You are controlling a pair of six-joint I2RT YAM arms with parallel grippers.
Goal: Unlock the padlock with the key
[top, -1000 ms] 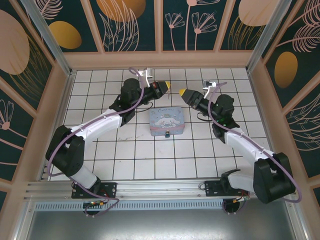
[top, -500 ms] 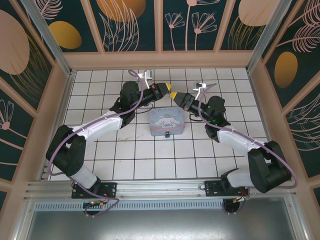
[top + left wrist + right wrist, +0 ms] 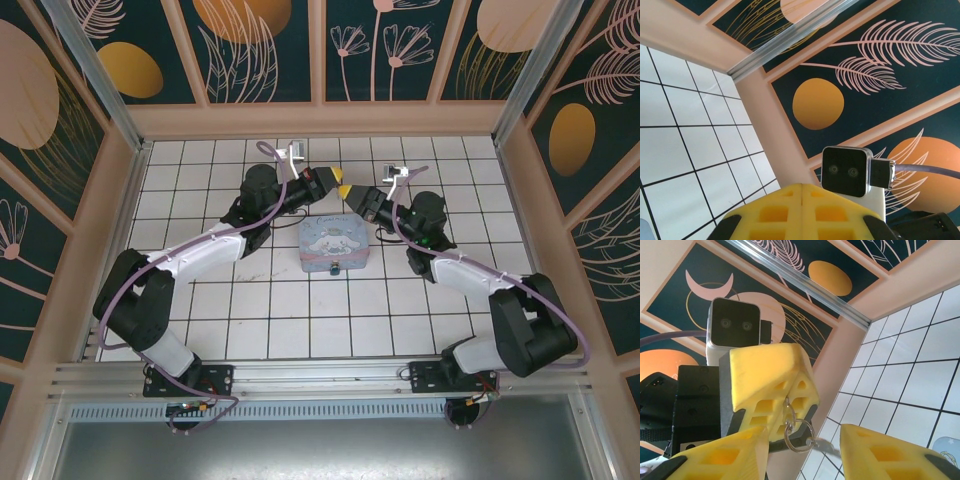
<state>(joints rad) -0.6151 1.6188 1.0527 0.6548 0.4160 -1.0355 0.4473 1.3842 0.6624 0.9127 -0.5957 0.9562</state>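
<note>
1. The left gripper (image 3: 788, 399) is clenched and grasps the key (image 3: 826, 445) by its ring (image 3: 799, 432); the pinch itself is hidden.
2. The right gripper (image 3: 346, 190) is released. Its fingers (image 3: 720, 452), cut off by the frame's bottom edge, flank the dangling key. Whether the blade touches one is unclear.
3. Nearer the bases lies a tin (image 3: 335, 235). The padlock (image 3: 335, 268) is a blurred blue speck at its near edge, its shackle indistinct.

The small silvery key (image 3: 826, 445) hangs on a wire ring (image 3: 799, 432) pinched in my left gripper (image 3: 795, 390), between the parted fingers of my right gripper (image 3: 802, 440). The tiny blue padlock (image 3: 335, 268) lies nearer me than both, untouched.
</note>
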